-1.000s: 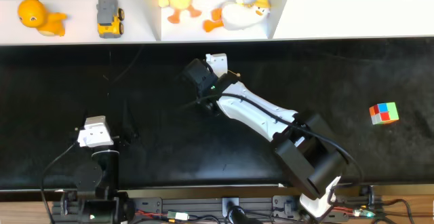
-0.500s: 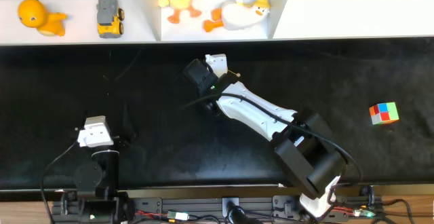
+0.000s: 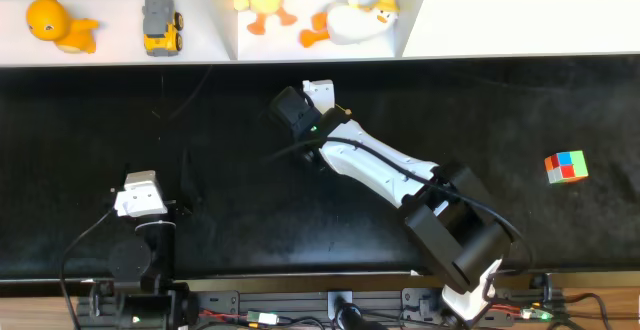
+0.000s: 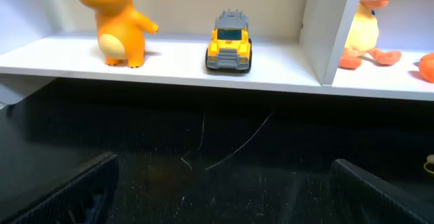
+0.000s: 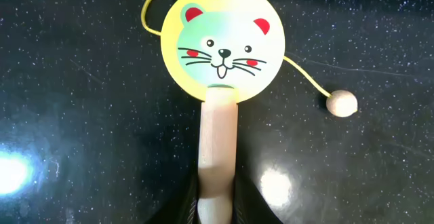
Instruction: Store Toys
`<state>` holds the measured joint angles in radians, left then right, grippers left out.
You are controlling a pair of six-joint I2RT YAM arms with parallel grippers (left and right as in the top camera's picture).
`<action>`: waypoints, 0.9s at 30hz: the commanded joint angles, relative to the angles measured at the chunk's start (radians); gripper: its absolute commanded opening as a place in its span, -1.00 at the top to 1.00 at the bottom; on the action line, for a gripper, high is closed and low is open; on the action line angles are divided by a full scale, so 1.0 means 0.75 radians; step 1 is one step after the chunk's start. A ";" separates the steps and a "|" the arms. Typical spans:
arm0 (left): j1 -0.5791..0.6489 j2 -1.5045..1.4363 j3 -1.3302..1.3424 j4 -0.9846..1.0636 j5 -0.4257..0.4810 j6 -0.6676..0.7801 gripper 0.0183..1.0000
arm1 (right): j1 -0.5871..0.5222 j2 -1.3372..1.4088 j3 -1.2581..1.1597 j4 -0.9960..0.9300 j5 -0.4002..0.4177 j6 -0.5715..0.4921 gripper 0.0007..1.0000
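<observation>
A wooden rattle drum (image 5: 222, 41) with a cat face on its yellow-green disc lies on the black table mat, its two string beads (image 5: 341, 103) spread beside it. My right gripper (image 5: 218, 207) is shut on the end of the drum's wooden handle (image 5: 217, 142); from above it sits at mid-table (image 3: 297, 120) just in front of the white shelf (image 3: 300, 52). My left gripper (image 4: 224, 207) is open and holds nothing, raised over the mat at the near left (image 3: 140, 195), facing the shelf. A multicoloured cube (image 3: 565, 166) lies at the right of the mat.
The shelf holds an orange figure (image 3: 58, 23), a yellow-and-grey truck (image 3: 160, 23), a yellow duck plush (image 3: 264, 0) and a white duck plush (image 3: 352, 20). Its right compartment (image 3: 520, 10) is bare. A white divider (image 4: 329, 30) separates truck and duck.
</observation>
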<state>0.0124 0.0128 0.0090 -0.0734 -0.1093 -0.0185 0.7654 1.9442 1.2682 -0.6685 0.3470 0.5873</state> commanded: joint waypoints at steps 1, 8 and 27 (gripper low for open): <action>-0.008 -0.014 -0.001 -0.005 -0.001 0.030 -1.00 | -0.007 -0.068 0.026 -0.039 -0.008 -0.001 0.77; -0.008 -0.014 -0.001 -0.005 -0.001 0.029 -1.00 | -0.007 -0.136 0.025 -0.187 -0.008 -0.002 0.81; -0.008 -0.014 -0.001 -0.005 -0.001 0.030 -1.00 | -0.012 -0.533 -0.143 -0.355 0.092 -0.035 0.72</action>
<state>0.0124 0.0128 0.0090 -0.0734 -0.1093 -0.0185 0.7654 1.6150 1.1992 -0.9352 0.3889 0.5671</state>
